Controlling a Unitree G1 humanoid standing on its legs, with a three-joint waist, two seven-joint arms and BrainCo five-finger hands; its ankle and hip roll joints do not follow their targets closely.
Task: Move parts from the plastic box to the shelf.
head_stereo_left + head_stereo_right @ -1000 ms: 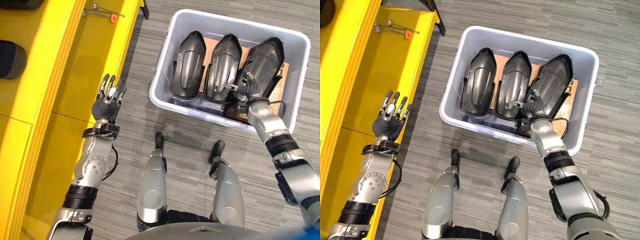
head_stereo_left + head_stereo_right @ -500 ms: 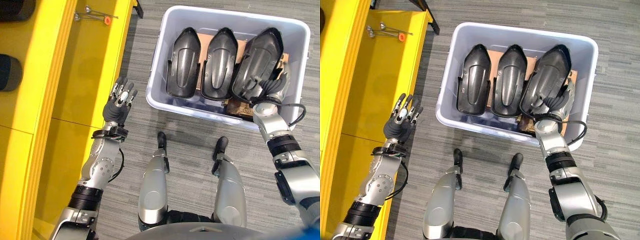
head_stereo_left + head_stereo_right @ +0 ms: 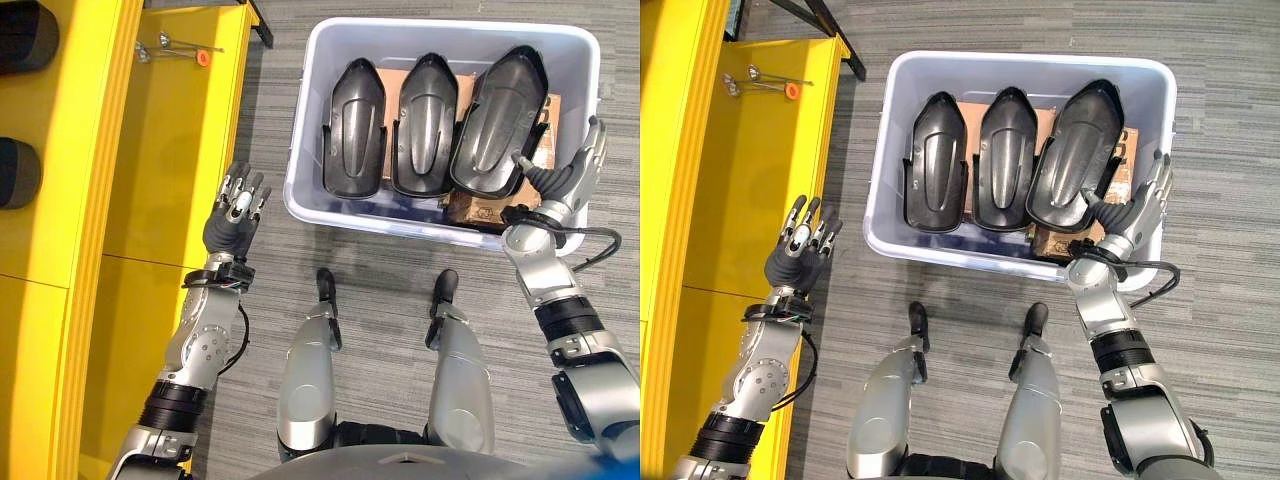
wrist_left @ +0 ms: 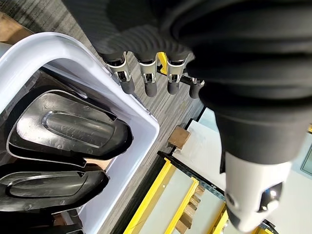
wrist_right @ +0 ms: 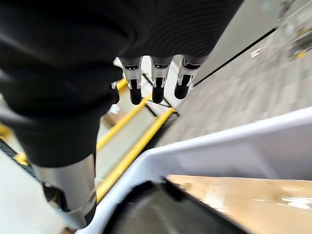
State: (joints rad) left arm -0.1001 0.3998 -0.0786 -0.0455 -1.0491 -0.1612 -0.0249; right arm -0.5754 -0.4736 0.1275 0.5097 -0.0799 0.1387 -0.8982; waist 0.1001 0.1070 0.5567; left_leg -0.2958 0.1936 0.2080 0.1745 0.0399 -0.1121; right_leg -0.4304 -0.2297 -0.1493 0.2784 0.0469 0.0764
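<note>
Underfoot grey striped carpet, yellow shelf left, plastic box ahead, both hands' fingers released.

Left hand hovers at the near left, fingers straight; right hand is raised at the right, fingers spread

Grey striped carpet floor throughout. Thin metal rods with an orange cap lie at the far end of the yellow surface, and a black frame leg stands on the carpet just past that end. Brown cardboard lies in the bottom of the bin, partly covered; two dark rounded items sit at the far left edge, cut off by the frame.
</note>
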